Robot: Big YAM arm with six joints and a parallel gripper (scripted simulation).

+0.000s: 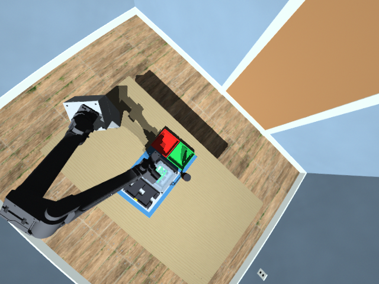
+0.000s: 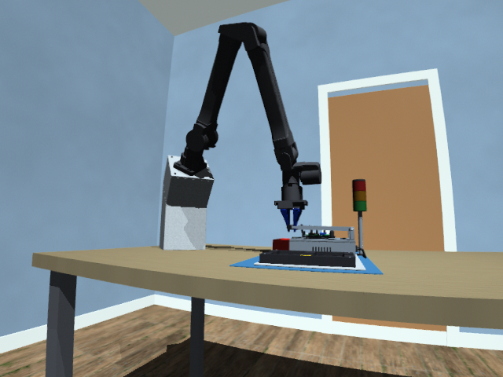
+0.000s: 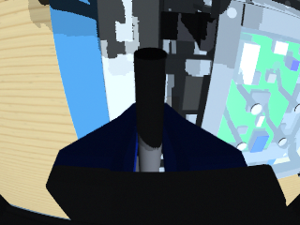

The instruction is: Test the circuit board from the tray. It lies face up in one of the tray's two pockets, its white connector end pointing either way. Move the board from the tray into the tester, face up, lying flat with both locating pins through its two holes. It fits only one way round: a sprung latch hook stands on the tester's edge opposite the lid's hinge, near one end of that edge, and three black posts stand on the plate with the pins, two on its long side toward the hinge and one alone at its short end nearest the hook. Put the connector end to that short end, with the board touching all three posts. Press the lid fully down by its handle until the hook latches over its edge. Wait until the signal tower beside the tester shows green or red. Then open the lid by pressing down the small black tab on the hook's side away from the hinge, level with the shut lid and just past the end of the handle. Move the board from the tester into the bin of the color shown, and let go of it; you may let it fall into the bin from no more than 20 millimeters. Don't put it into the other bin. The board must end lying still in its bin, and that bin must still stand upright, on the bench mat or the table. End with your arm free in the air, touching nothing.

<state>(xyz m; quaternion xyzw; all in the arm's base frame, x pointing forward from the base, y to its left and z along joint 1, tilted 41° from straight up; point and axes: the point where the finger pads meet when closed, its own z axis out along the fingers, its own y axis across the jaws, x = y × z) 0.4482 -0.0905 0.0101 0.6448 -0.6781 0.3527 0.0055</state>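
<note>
The green circuit board (image 1: 161,174) (image 3: 262,107) lies face up in the grey tester (image 1: 169,180) (image 2: 321,243), seen through the clear lid (image 2: 324,228). The lid lies about level over the tester. My gripper (image 2: 291,226) (image 3: 150,111) points straight down at the end of the lid's handle (image 2: 321,228) (image 3: 150,88) and is shut on that bar. I cannot tell whether the hook is latched. The signal tower (image 2: 358,195) (image 1: 185,176) stands beside the tester, and none of its lamps looks bright.
The black tray (image 1: 142,192) (image 2: 308,258) sits in front of the tester on the blue mat (image 1: 150,213) (image 2: 244,262). The red bin (image 1: 165,142) (image 2: 280,243) and green bin (image 1: 181,155) stand side by side behind the tester. The arm's grey base block (image 2: 186,210) is at the table's far left.
</note>
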